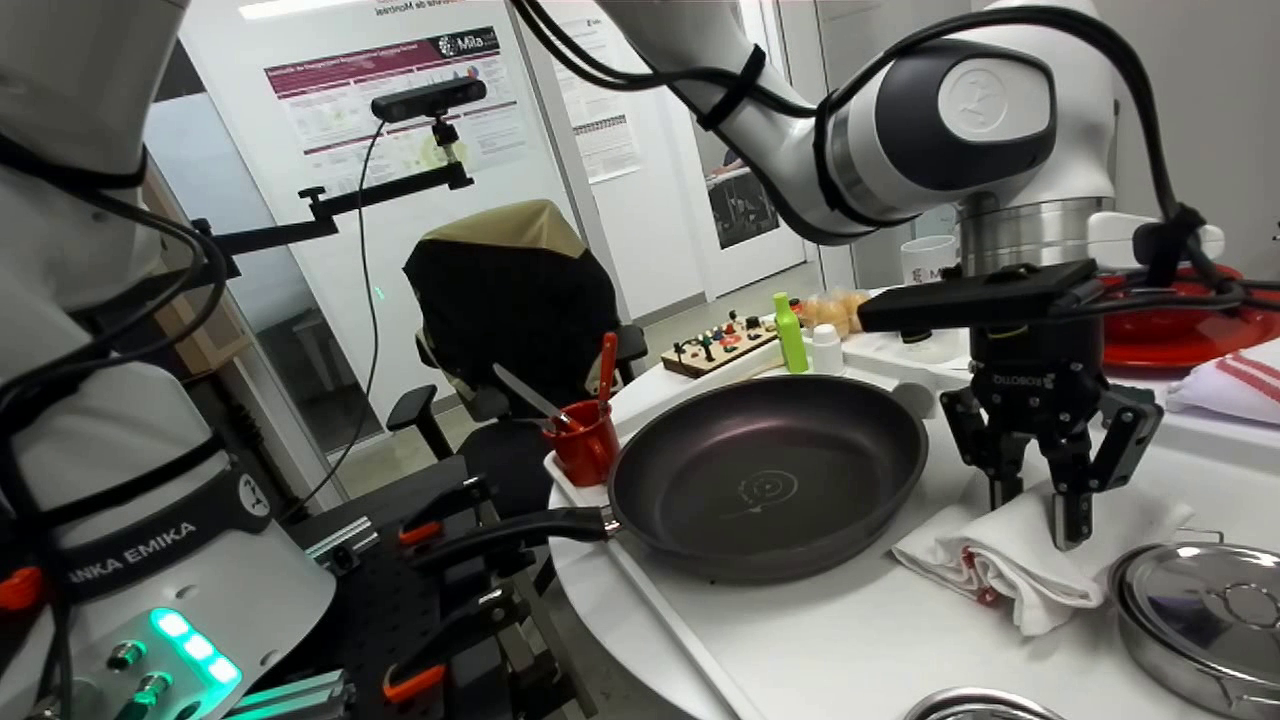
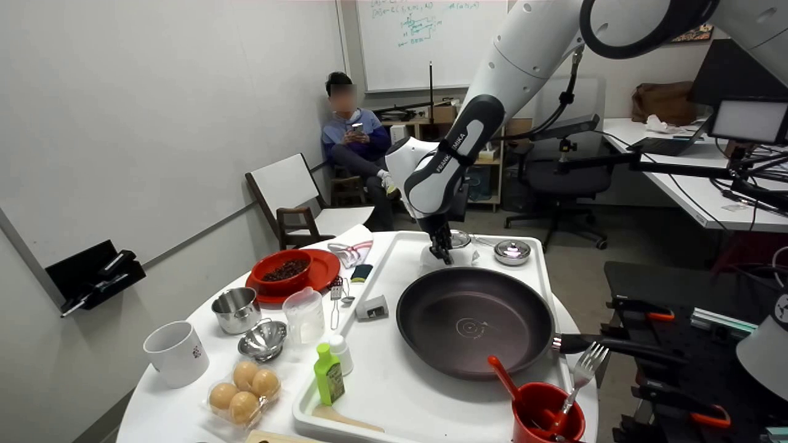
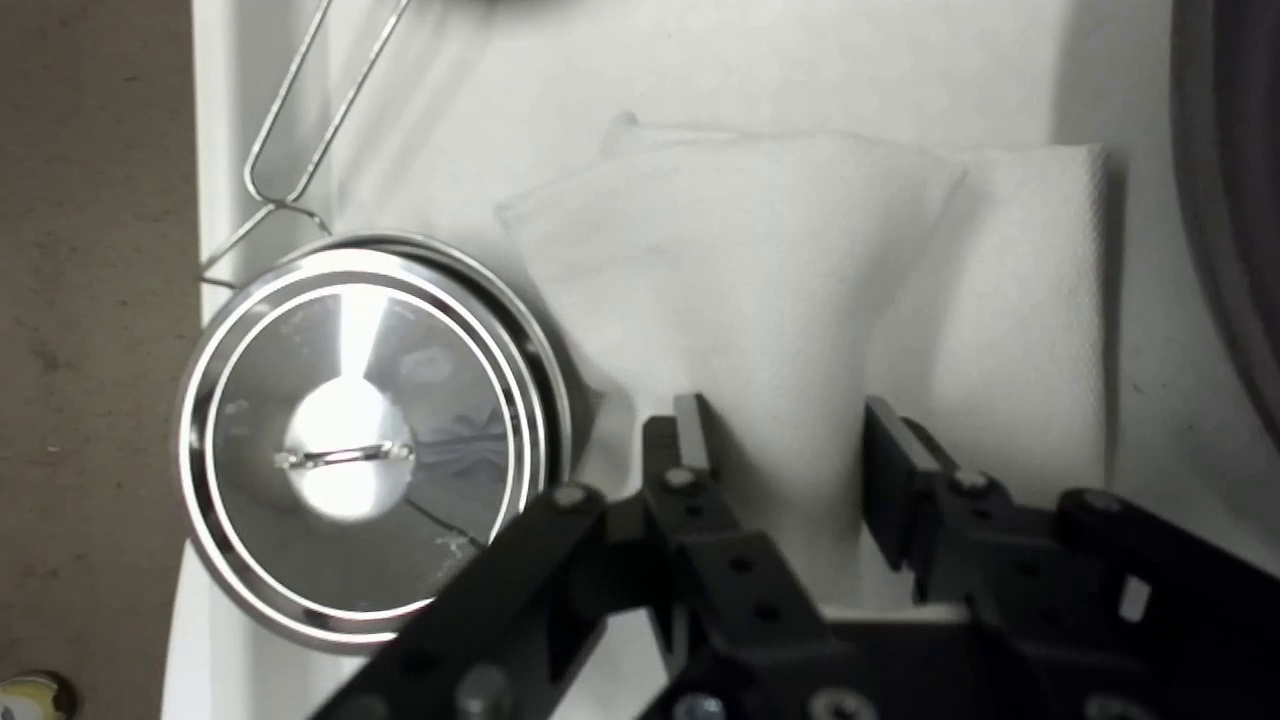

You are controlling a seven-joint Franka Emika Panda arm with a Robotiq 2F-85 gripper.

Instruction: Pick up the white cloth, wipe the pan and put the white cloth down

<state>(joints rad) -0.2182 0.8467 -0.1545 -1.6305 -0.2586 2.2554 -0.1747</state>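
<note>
The black metal tool [image 3: 787,440] stands part wide, with a fold of the soft white cloth [image 3: 800,290] between its fingers [image 3: 887,485].

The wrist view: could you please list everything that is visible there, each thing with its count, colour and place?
white cloth: one, white, centre, folded
lidded pot: one, silver, left of the cloth
wire handle: one, silver, upper left
pan: one, dark grey, right edge, partly visible
tray: one, white, under the cloth
floor: one strip, brownish, left edge
unidentified thing: one, yellow and dark, bottom left corner
blurred thing: one, black, top edge, too unclear to name
gripper: one, black, bottom, jaws apart with cloth between them
</note>
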